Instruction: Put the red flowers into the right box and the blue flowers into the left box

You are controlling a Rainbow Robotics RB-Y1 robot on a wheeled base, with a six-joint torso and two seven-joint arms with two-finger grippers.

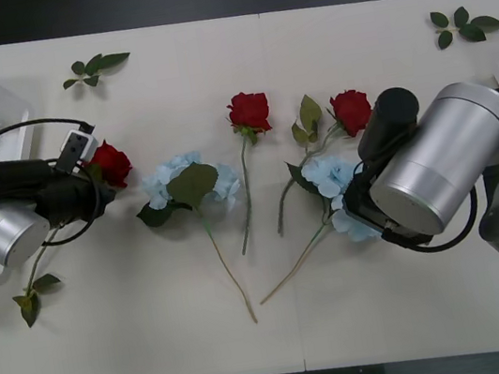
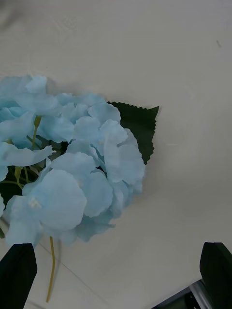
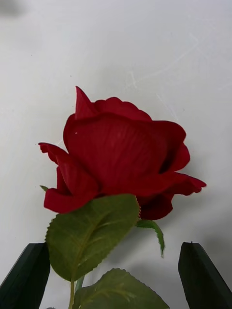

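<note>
Barely started: three red roses and two blue hydrangeas lie on the table. Both grippers, left gripper and right gripper, hover with jaws spread.

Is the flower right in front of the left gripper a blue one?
No, the left wrist view shows a red rose with green leaves between the open fingers of the left gripper.

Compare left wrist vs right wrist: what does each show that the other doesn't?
Left wrist only: a red rose with green leaves under the bloom, between the left gripper's open fingers.
Right wrist only: a blue flower cluster with a dark serrated leaf, ahead of the right gripper's open fingers.
Shared: the white table, dark fingertips at the corners, nothing gripped.
</note>
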